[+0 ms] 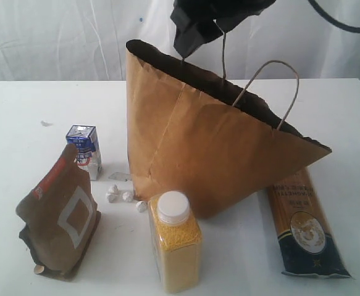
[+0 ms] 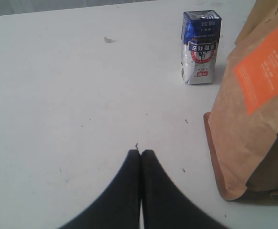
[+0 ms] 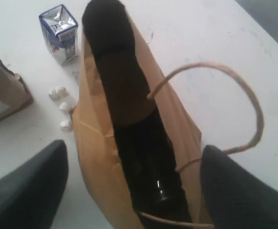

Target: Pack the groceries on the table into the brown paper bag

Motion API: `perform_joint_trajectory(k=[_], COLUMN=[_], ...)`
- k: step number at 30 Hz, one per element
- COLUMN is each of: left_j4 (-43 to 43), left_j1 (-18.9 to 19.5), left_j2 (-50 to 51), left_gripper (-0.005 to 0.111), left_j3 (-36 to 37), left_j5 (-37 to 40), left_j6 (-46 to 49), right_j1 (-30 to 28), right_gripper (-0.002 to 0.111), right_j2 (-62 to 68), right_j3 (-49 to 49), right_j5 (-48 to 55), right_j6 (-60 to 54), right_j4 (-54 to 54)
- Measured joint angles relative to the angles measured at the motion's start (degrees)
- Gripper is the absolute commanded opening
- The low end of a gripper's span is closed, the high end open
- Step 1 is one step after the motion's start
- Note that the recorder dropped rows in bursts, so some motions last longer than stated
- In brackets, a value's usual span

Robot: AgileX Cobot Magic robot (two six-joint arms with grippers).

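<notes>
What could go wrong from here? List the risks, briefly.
1. The open right hand hangs over the mouth of the brown paper bag, right beside an upright loop handle. It may snag the handle and tip the bag.
2. The bag is creased and slanted. If it shifts, it could topple the yellow-grain bottle standing close in front.

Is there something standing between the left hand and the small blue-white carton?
Nothing visible does. Bare table lies between the left hand and the small blue-white carton; the brown pouch stands beside that path.
</notes>
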Motion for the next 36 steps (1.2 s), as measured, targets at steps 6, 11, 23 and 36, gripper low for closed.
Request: perform_joint_trajectory(k=[6, 11, 23, 36], left_j4=[0.0, 0.0, 0.0, 0.0], left_j1=[0.0, 0.0, 0.0, 0.0], left_j2=[0.0, 0.0, 0.0, 0.0], left_gripper=[0.0, 0.0, 0.0, 0.0], left_j3=[0.0, 0.0, 0.0, 0.0], left_j5=[0.0, 0.0, 0.0, 0.0], left_j6=[0.0, 0.0, 0.0, 0.0], right_j1=[0.0, -1.3, -5.2, -5.4], right_gripper=[0.066, 0.066, 0.066, 0.066], right_j2=[-4.0, -7.3, -13.3, -12.5], right_j3=[7.3, 16.1, 29.4, 31.0], right_j5=[0.6, 0.8, -2.5, -10.9], right_j6=[-2.5, -4.6, -11.3, -16.0], right_j4=[0.0, 0.1, 2.8, 4.0])
